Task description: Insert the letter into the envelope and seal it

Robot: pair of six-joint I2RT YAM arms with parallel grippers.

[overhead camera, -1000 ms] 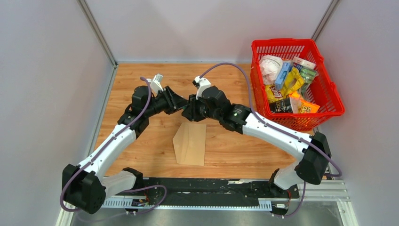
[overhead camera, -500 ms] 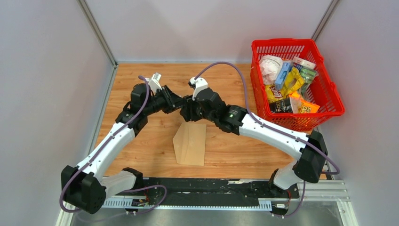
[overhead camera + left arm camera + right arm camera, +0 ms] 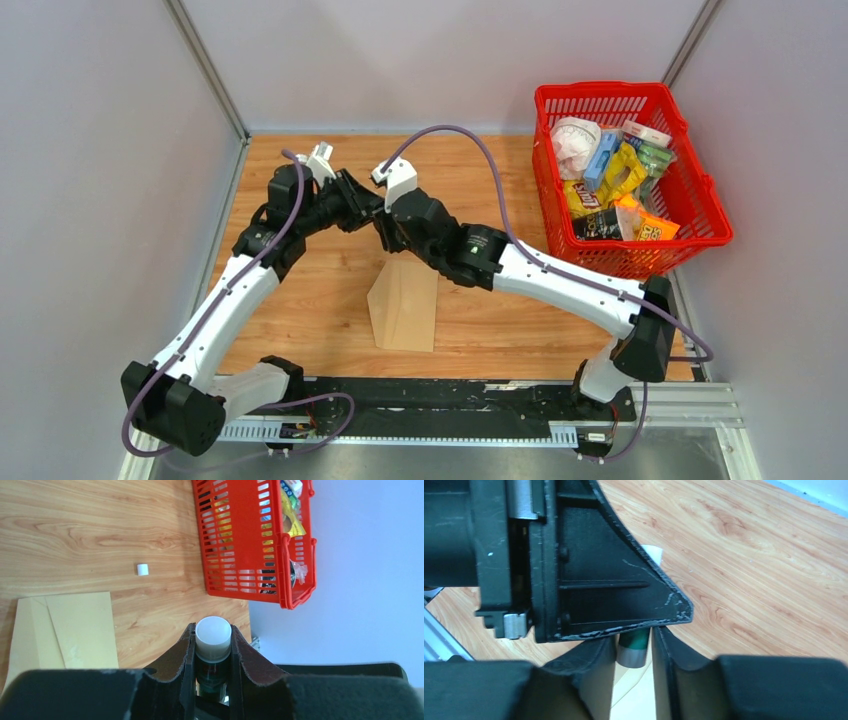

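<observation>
The tan envelope (image 3: pixel 405 305) lies flat near the middle of the table, flap open to the left; it also shows in the left wrist view (image 3: pixel 65 625). The letter is not in view. My left gripper (image 3: pixel 368 210) is shut on a green glue stick (image 3: pixel 213 635) with a white end at the fingertips. My right gripper (image 3: pixel 384 224) meets it tip to tip above the envelope's far edge. In the right wrist view its fingers (image 3: pixel 669 655) close around the stick's grey end (image 3: pixel 633 650).
A red basket (image 3: pixel 600 92) full of packets stands at the back right, also in the left wrist view (image 3: pixel 250 555). A small white cap-like piece (image 3: pixel 142 569) lies on the wood beyond the envelope. Grey walls enclose the table.
Both grippers, still joined at the glue stick, have moved together to the left and slightly farther back. The envelope has not moved.
</observation>
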